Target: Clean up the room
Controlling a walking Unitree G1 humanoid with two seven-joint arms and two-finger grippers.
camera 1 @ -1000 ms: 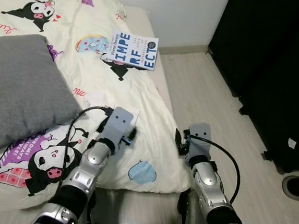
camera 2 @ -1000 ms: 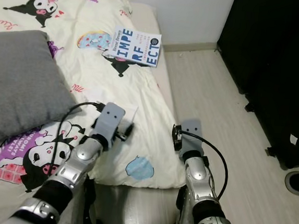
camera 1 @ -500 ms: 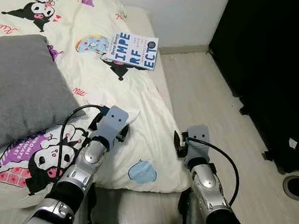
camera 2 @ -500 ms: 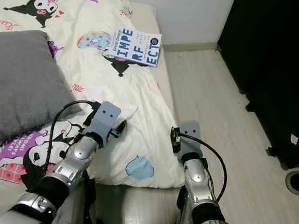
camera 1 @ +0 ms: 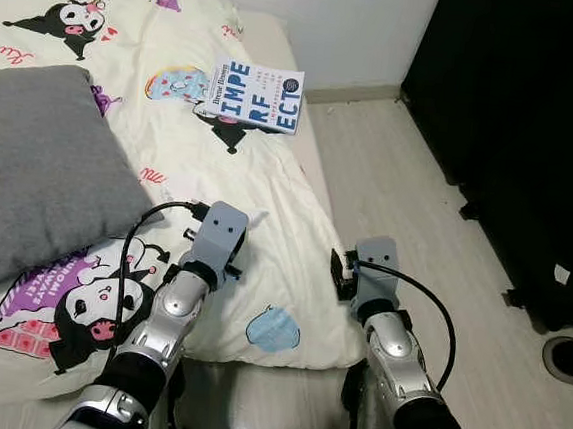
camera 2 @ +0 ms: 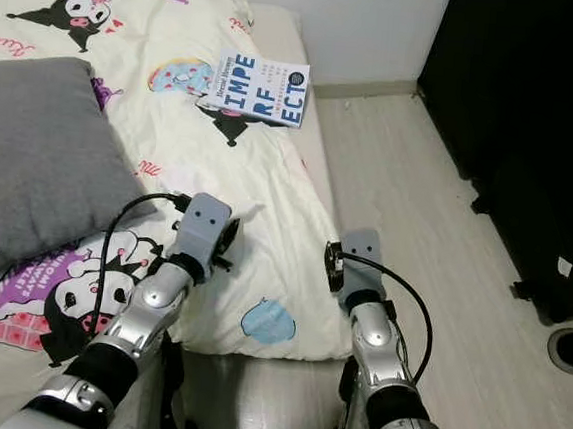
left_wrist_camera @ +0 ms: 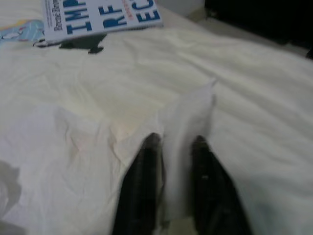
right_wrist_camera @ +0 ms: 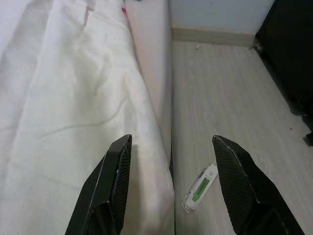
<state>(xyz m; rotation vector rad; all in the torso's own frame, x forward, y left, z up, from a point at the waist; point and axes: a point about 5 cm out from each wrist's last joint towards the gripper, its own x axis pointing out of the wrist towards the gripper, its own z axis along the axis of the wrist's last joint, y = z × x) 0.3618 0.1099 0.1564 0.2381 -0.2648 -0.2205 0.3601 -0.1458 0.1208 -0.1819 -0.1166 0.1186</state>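
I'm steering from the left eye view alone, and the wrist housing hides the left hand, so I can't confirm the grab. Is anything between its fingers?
Observer: Yes. The left wrist view shows the left hand with a white tissue pinched between its two fingers, just above the duvet.
Operator: And is the right hand free?
Observer: The right hand is open and holds nothing. It is over the edge of the bed.
Operator: Is there any litter near it?
Observer: A small white and green object lies on the floor, close beside the bed.
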